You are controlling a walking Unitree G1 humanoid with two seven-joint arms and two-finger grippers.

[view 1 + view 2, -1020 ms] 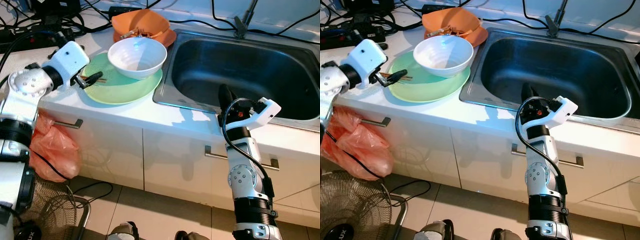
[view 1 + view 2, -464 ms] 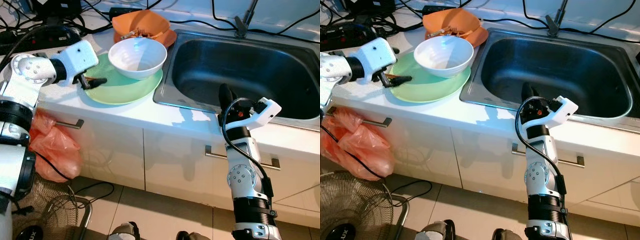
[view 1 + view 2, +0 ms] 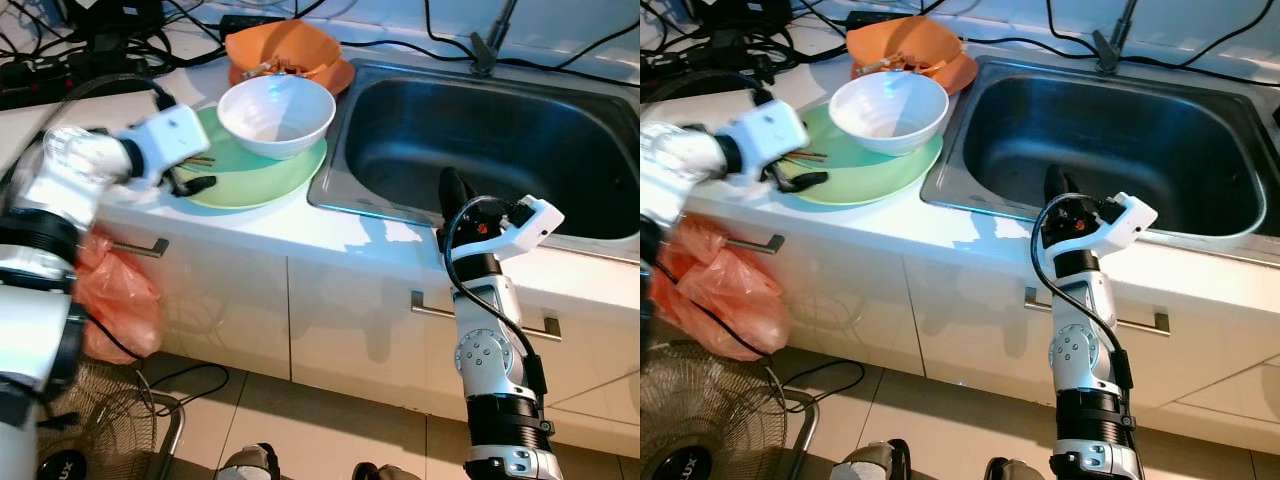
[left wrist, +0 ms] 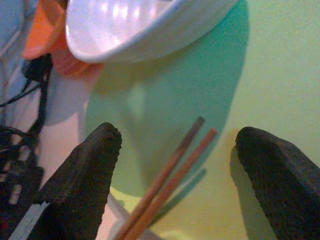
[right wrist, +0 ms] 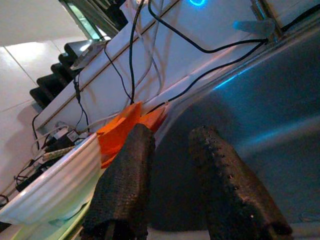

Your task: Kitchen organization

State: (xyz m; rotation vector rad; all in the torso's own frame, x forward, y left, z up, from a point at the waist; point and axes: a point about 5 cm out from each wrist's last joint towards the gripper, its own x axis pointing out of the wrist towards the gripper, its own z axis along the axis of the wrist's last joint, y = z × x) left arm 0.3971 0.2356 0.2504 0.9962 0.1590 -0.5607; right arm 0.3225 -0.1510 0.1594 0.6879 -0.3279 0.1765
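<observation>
The left end effector (image 4: pixel 175 165), fingers spread wide, straddles the wooden chopsticks (image 4: pixel 172 172) lying on the green plate (image 3: pixel 250 175) beside the white bowl (image 3: pixel 276 115) (right end effector (image 5: pixel 170 185) idles slightly parted over the sink (image 3: pixel 480 140)), so lowering squarely before closing should pinch both sticks together.

Partly cut-off brand lettering, "UX", on the fan; no other readable text, label, brand, number or sign anywhere; a few blurred pale marks, too faint to read.

Head cameras high, looking down on counter (image 3: pixel 330 235) and sink (image 3: pixel 480 150), left wrist camera close over green plate (image 4: pixel 200 125), right wrist camera low, facing sink, both catching the white bowl (image 5: pixel 55 187)
</observation>
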